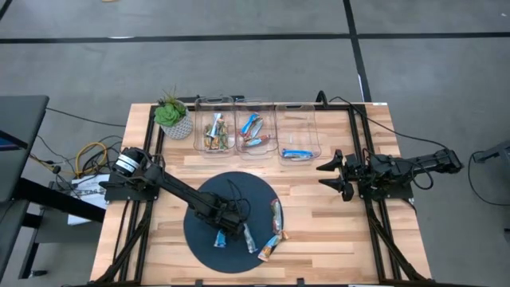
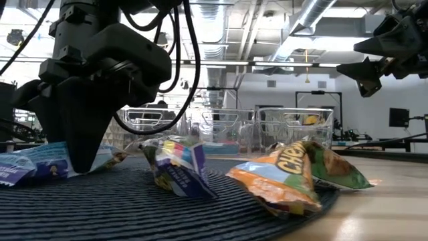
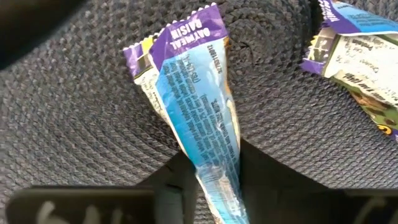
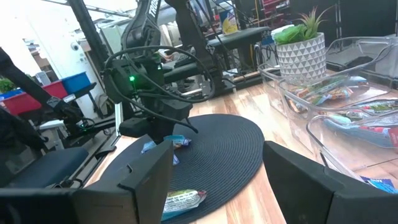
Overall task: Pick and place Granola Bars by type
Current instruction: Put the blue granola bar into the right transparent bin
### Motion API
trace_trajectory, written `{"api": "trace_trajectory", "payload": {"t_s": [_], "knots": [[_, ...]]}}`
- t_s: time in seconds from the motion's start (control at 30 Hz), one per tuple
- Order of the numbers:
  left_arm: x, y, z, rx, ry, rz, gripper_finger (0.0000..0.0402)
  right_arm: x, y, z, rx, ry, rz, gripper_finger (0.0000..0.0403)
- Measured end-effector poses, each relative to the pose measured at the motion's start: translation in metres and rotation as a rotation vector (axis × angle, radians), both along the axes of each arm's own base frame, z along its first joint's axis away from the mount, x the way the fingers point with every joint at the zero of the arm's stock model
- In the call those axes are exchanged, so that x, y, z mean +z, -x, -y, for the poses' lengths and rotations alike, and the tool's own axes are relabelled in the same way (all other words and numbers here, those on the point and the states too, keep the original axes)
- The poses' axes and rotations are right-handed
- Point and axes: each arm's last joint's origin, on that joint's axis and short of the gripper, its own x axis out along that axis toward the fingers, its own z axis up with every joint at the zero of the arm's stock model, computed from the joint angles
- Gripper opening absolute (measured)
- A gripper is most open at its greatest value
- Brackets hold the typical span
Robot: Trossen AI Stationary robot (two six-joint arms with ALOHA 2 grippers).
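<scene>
Several granola bars lie on a round dark woven mat [image 1: 231, 187] near the table's front. My left gripper [image 1: 224, 236] points down onto the mat and is shut on a blue bar with a purple end [image 3: 194, 93]; in the low view its fingers [image 2: 80, 157] reach the mat beside that bar [image 2: 40, 161]. Three other bars rest flat on the mat: a blue and white one [image 1: 249, 237], an orange-green one [image 1: 276, 214] and an orange one [image 1: 271, 246]. My right gripper [image 1: 331, 174] hangs open above the table's right side, away from the bars. My left gripper pinches the blue bar between its two fingers at the wrapper's two long edges [image 3: 214, 165], toward the end opposite the purple one. The fingers come from above, pointing down, one on each side of the bar. The bar lies on the mat, and its wrapper narrows between the fingers.
Three clear bins stand in a row at the far edge: the left one [image 1: 215, 131] with tan bars, the middle one [image 1: 255, 131] with blue and red bars, the right one [image 1: 297, 135] with a blue bar. A potted plant [image 1: 173, 115] stands left of them.
</scene>
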Motion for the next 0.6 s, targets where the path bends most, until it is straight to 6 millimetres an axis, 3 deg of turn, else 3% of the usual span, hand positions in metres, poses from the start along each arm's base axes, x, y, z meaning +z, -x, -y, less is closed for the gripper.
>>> {"api": "trace_trajectory", "payload": {"t_s": [0.23,0.6], "knots": [[0.010,-0.003,-0.001,-0.027,0.004,0.079,0.0042,0.000,0.000,0.000,0.000,0.000,0.000,0.0244],[0.080,0.000,-0.027,-0.011,-0.088,0.401,0.0039,0.000,0.000,0.000,0.000,0.000,0.000,0.0244]]}}
